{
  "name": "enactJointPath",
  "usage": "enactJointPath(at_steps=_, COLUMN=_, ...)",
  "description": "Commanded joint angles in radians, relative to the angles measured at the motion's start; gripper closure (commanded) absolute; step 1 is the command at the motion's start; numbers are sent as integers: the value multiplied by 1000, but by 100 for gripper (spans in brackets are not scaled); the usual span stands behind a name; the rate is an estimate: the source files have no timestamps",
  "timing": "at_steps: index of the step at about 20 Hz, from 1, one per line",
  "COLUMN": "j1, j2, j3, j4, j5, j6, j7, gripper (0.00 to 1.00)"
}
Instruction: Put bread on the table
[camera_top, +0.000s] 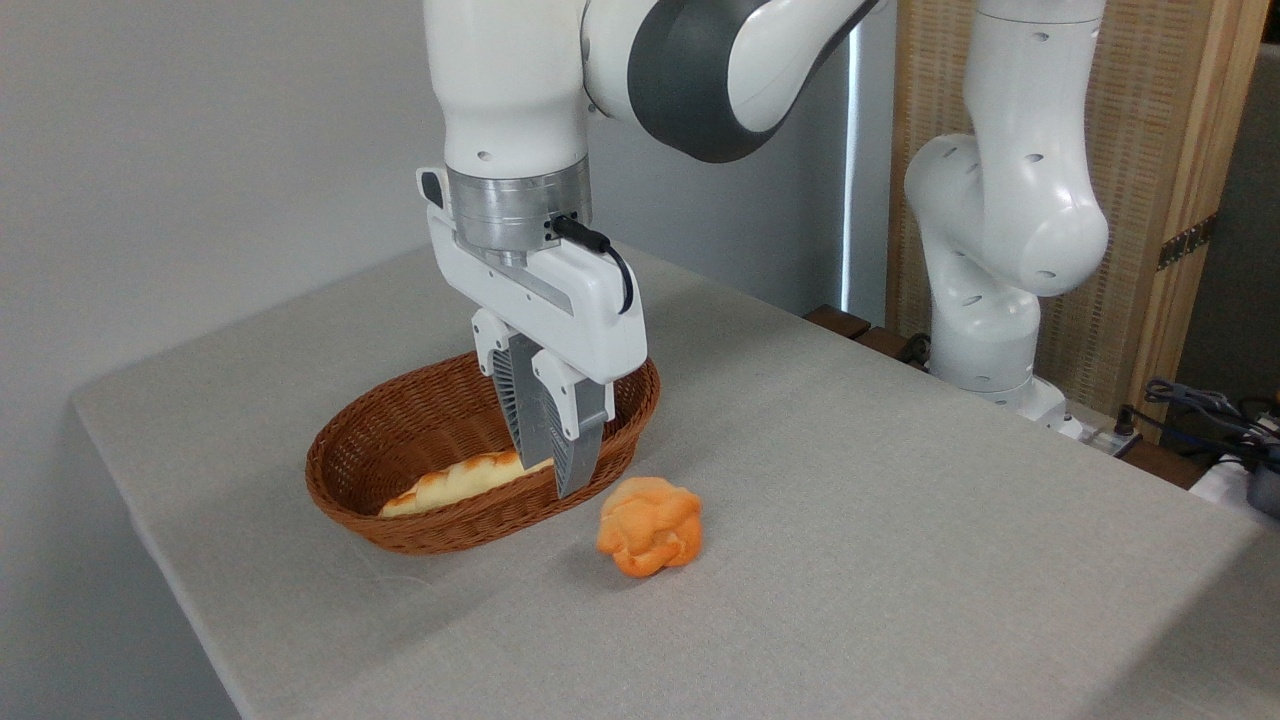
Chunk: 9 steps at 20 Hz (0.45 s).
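Note:
The bread (650, 525), a small lumpy orange bun, lies on the grey cloth of the table (900, 560), just right of the wicker basket's front rim. My gripper (552, 478) hangs over the right end of the basket, up and to the left of the bun and not touching it. Its two ribbed fingers (572, 455) stand apart, partly open, with nothing between them.
The brown oval wicker basket (350, 470) holds a long golden loaf (455, 482), partly hidden behind my fingers. The arm's white base (985, 330) stands at the table's far right edge. Cables (1200, 400) lie beyond that edge, in front of a wooden screen.

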<state>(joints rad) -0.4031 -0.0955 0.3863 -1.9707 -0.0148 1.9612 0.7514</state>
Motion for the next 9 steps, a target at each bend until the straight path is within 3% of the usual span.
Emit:
enactJointPath(at_steps=1, j1=-5, j2=-1, j3=0, j4=16, j5=18, j6=-22, j7=-18, gripper=0)
enactJointPath(at_steps=9, j1=-3, j2=-7, j3=29, j4=58, j5=15, j6=-22, j7=-20, gripper=0)
